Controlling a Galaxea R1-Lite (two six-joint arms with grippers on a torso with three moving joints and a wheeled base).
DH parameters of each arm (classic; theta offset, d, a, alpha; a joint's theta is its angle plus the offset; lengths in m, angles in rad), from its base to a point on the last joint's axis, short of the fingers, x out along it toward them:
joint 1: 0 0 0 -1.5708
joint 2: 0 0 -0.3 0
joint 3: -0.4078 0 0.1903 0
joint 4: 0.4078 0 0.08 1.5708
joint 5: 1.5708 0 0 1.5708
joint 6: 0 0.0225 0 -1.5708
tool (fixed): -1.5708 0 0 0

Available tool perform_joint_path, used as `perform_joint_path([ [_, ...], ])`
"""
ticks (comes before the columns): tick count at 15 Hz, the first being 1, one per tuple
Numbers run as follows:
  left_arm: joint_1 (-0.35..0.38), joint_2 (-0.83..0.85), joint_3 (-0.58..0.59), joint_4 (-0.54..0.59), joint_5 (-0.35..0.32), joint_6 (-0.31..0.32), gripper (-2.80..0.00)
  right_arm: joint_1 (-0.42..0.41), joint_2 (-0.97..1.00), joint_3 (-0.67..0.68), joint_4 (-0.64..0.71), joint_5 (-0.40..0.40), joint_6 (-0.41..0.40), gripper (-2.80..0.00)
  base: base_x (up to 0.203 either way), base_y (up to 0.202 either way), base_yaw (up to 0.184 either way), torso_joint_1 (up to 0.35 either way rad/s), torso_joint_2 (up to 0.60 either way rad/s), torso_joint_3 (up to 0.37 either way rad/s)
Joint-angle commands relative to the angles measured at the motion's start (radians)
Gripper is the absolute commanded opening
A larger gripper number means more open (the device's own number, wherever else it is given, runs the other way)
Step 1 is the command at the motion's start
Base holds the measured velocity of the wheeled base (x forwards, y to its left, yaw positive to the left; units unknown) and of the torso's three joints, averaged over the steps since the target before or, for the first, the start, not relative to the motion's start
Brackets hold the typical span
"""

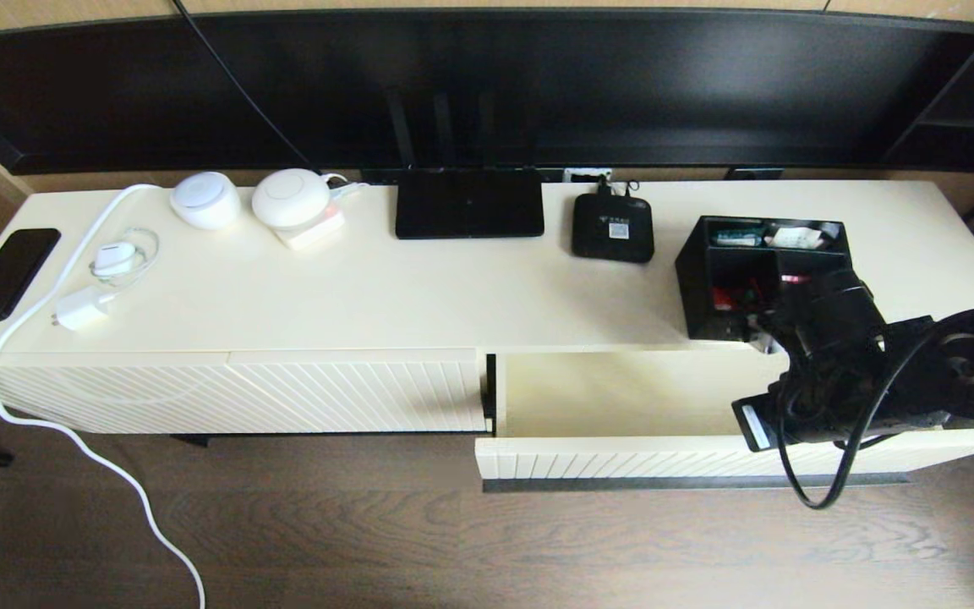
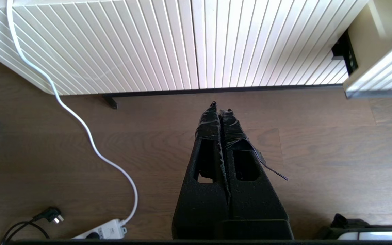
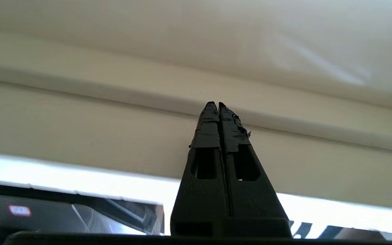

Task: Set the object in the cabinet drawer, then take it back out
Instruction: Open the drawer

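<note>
The black organiser box [image 1: 732, 279] stands on the cabinet top at the right, with red, green and white items in its compartments. Just below its front edge the cream drawer [image 1: 622, 393] is pulled out, its plain interior bare and its dark handle bar [image 1: 690, 483] along the ribbed front. My right arm [image 1: 834, 338] reaches over the drawer's right part, close against the box's near corner. In the right wrist view my right gripper [image 3: 215, 103] is shut on nothing, facing cream panels. My left gripper [image 2: 220, 106] is shut and empty, low over the wooden floor before the cabinet.
On the top lie a flat black router [image 1: 468, 203], a small black device [image 1: 612, 227], two white round devices [image 1: 205, 200], a phone [image 1: 9, 272] and a charger [image 1: 81, 306]. A white cable [image 2: 80, 122] trails to a power strip [image 2: 102, 231] on the floor.
</note>
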Motion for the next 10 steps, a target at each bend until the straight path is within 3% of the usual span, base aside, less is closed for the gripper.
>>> perform_joint_path([
  [1, 0.000, 0.002, 0.000, 0.000, 0.000, 0.000, -2.80, 0.003, -0.031, 0.046, 0.007, -0.002, 0.001, -2.80, 0.000, 0.000, 0.000, 0.000, 0.00, 0.000],
  [10, 0.000, 0.002, 0.000, 0.000, 0.000, 0.000, -2.80, 0.044, -0.048, 0.252, -0.006, 0.002, 0.036, -2.80, 0.000, 0.000, 0.000, 0.000, 0.00, 0.000],
])
